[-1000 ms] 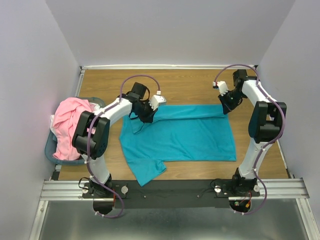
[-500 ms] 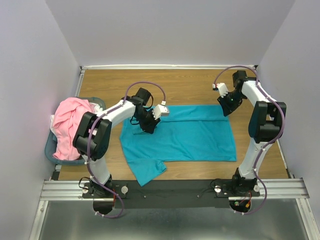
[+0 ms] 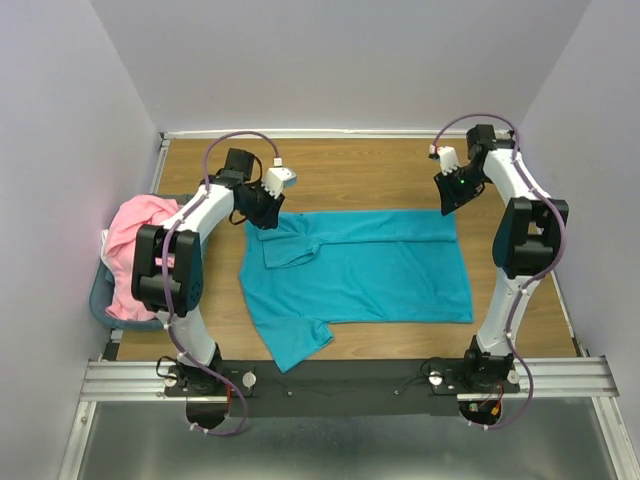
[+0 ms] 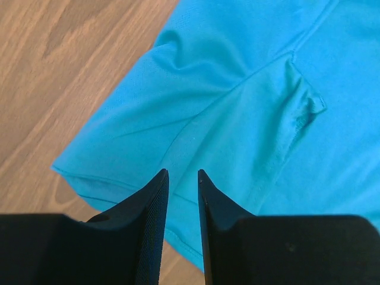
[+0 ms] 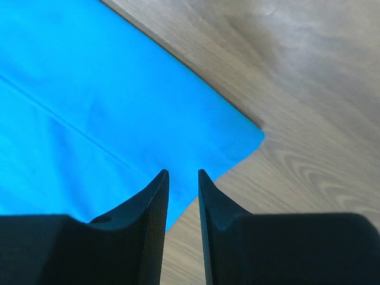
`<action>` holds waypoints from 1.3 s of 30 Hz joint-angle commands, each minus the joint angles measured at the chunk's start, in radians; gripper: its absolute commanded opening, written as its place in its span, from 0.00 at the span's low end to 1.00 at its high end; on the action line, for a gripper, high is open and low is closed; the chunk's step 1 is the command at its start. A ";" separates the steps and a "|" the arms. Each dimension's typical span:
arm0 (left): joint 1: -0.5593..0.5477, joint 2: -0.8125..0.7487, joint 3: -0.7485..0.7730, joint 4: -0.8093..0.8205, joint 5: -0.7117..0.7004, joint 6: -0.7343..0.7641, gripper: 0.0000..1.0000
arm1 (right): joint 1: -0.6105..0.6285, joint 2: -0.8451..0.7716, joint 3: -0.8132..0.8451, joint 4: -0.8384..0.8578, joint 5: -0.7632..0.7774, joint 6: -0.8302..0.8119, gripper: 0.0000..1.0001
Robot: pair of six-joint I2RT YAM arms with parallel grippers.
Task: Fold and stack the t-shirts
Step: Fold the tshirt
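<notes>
The teal t-shirt (image 3: 380,268) lies spread flat on the wooden table, its far-left sleeve folded in over the body. My left gripper (image 3: 258,212) hovers over that far-left part. In the left wrist view (image 4: 183,173) its jaws stand a narrow slit apart, empty, above the teal sleeve (image 4: 237,124). My right gripper (image 3: 447,200) is at the shirt's far right corner. In the right wrist view (image 5: 183,173) its jaws also stand a narrow slit apart and empty, over the teal corner (image 5: 231,133). The pink t-shirt (image 3: 135,245) lies crumpled in the basket on the left.
The blue-grey basket (image 3: 100,292) stands at the table's left edge. Lilac walls close in the table on the left, the back and the right. Bare wood (image 3: 370,175) shows behind the teal shirt.
My left gripper has left the shirt's middle-left and moved back to the far left, leaving the sleeve folded in. My right gripper has moved slightly back, still over the far right corner.
</notes>
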 commanded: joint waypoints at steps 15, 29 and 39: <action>0.040 0.316 0.117 0.092 -0.274 -0.172 0.25 | 0.027 0.233 -0.002 0.160 0.199 0.127 0.32; 0.074 0.226 0.408 -0.118 -0.042 -0.016 0.54 | 0.027 0.128 0.206 0.074 0.090 0.127 0.89; -0.057 -0.286 -0.133 -0.213 -0.004 0.349 0.51 | 0.027 -0.343 -0.272 -0.029 0.109 -0.152 0.75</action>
